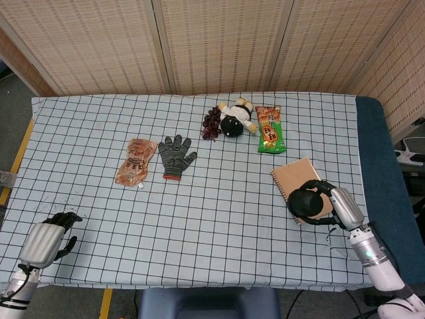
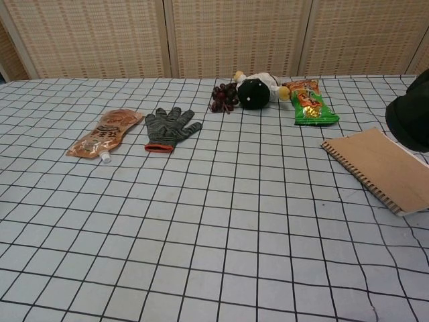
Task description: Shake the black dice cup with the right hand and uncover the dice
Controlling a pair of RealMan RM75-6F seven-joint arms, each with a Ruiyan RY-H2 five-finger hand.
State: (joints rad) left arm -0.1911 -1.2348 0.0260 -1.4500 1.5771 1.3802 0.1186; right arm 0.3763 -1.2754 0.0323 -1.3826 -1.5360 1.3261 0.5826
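Black dice cup [image 1: 306, 202] sits in the right hand's [image 1: 340, 207] grip, up over the brown notebook [image 2: 382, 166] at the table's right edge. Left hand [image 1: 45, 240] rests near-left, fingers curled on nothing.

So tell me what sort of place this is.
Probably a staged indoor test setup, not a home: a table under a checked cloth, woven folding screens behind it, and unrelated props laid out, such as a glove, a plush toy and a snack packet.
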